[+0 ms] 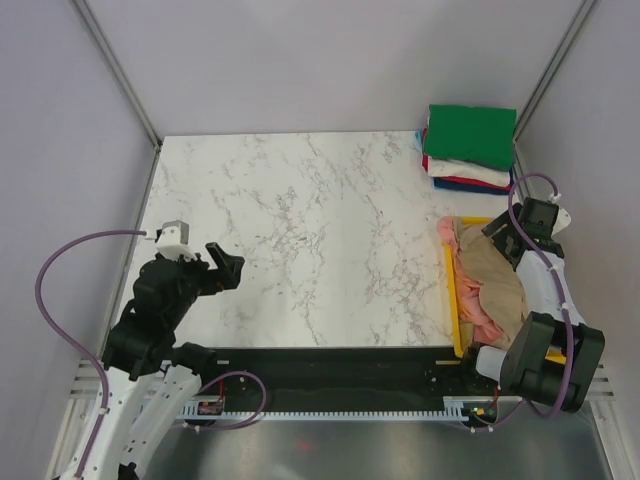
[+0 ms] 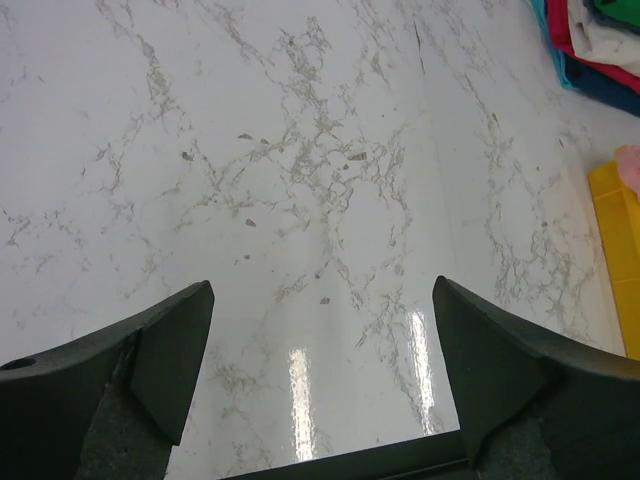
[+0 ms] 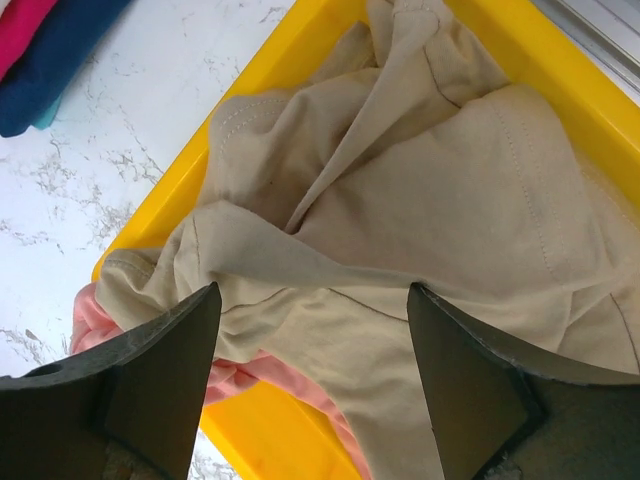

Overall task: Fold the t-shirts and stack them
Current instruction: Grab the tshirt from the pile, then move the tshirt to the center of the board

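A crumpled tan t-shirt [image 1: 495, 275] lies in the yellow tray [image 1: 452, 300] on top of a pink t-shirt [image 1: 472, 300]. In the right wrist view the tan shirt [image 3: 430, 200] fills the tray [image 3: 260, 435], with pink fabric [image 3: 250, 370] under it. My right gripper [image 1: 497, 233] is open and hovers just above the tan shirt, its jaws wide apart [image 3: 312, 330]. A folded stack, green t-shirt [image 1: 472, 132] over white, red and blue ones, sits at the back right. My left gripper [image 1: 232, 268] is open and empty over bare marble [image 2: 320, 330].
The marble table [image 1: 310, 230] lies between the arms. The yellow tray stands at the right edge near the right arm's base. Grey walls enclose the table on three sides. The stack's edge [image 2: 590, 40] and a tray corner [image 2: 618, 240] show in the left wrist view.
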`<action>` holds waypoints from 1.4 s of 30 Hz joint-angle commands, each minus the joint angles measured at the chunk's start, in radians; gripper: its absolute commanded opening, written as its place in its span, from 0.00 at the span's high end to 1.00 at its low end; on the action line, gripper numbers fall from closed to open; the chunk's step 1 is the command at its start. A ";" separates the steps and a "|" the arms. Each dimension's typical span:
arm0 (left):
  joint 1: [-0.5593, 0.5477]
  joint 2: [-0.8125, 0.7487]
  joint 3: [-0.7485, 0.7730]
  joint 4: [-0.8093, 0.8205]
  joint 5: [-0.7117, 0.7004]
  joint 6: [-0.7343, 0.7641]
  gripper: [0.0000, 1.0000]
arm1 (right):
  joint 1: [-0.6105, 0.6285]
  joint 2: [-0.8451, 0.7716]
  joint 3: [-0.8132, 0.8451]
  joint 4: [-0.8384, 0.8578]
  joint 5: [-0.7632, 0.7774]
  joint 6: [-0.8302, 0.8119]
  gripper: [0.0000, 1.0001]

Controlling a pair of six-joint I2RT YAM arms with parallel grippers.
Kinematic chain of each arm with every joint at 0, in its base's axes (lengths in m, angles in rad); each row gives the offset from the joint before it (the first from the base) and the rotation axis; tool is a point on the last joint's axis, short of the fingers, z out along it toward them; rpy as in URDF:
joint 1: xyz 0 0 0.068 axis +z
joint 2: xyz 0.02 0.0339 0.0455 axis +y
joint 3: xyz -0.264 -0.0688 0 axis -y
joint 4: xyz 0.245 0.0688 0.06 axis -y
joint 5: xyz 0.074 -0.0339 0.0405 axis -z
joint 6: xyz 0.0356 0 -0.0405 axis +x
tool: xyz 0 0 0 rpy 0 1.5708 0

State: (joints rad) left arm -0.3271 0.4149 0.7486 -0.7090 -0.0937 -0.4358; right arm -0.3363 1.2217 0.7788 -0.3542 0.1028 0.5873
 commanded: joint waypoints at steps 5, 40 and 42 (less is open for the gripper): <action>0.000 0.008 0.001 0.034 0.000 0.029 0.01 | -0.023 0.016 0.054 0.057 -0.029 -0.023 0.20; 0.017 -0.013 -0.017 0.043 0.005 0.028 0.00 | 0.603 0.114 1.137 -0.032 -0.520 -0.172 1.00; 0.017 -0.018 -0.017 0.043 0.000 0.028 0.00 | 0.603 0.095 1.090 -0.032 -0.436 -0.184 1.00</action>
State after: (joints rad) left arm -0.3153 0.4110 0.7338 -0.7010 -0.0944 -0.4343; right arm 0.2787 1.3144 1.8900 -0.3626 -0.4282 0.4404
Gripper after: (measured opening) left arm 0.993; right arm 0.020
